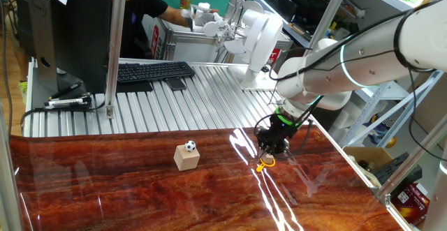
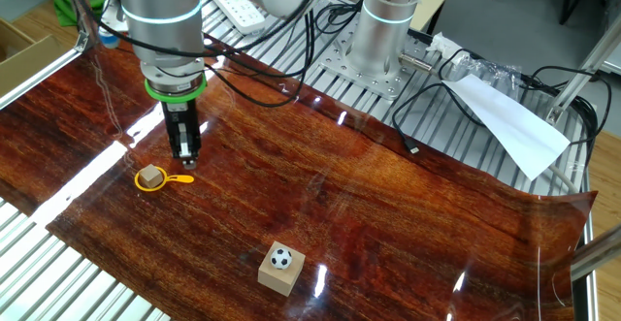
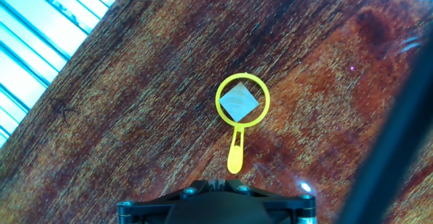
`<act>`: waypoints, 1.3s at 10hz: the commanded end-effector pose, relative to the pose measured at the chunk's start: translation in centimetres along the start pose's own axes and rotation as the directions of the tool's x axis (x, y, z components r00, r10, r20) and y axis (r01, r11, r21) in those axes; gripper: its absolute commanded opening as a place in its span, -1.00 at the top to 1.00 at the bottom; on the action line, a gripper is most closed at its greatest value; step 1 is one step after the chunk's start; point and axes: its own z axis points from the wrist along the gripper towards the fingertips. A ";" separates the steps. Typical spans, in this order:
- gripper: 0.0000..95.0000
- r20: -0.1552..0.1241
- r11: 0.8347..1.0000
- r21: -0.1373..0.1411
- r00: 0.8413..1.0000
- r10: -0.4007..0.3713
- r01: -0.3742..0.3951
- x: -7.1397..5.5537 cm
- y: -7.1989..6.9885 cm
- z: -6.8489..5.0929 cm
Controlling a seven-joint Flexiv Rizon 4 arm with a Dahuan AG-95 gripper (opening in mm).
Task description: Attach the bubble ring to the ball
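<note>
The yellow bubble ring [image 3: 235, 143] lies flat on the dark wood board, its loop around a small tan cube [image 3: 239, 103] and its stem pointing at the hand. My gripper [image 3: 217, 182] hangs just above the stem's end, shut with nothing in it. In the fixed views the gripper [image 2: 185, 153] [image 1: 273, 148] stands upright over the ring [image 2: 180, 177] [image 1: 265, 164], which lies near the board's edge. The black-and-white ball [image 1: 190, 146] [image 2: 280, 258] rests on a larger tan wooden cube [image 1: 186, 160] [image 2: 278, 275], well apart from the ring.
The wood board [image 2: 388, 214] lies on a slatted metal table [image 1: 181, 105]. A keyboard [image 1: 154, 71] and monitor stand at the back. A white sheet [image 2: 509, 117] and cables [image 2: 427, 108] lie beyond the board. My arm's own base [image 2: 383, 25] stands nearby.
</note>
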 end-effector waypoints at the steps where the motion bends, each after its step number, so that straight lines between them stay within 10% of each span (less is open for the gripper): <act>1: 1.00 0.022 1.000 0.020 1.000 0.006 -0.006 0.0 -0.1 -0.1; 13: 1.00 -0.061 0.997 -0.028 0.995 -0.079 0.078 0.0 -0.1 -0.1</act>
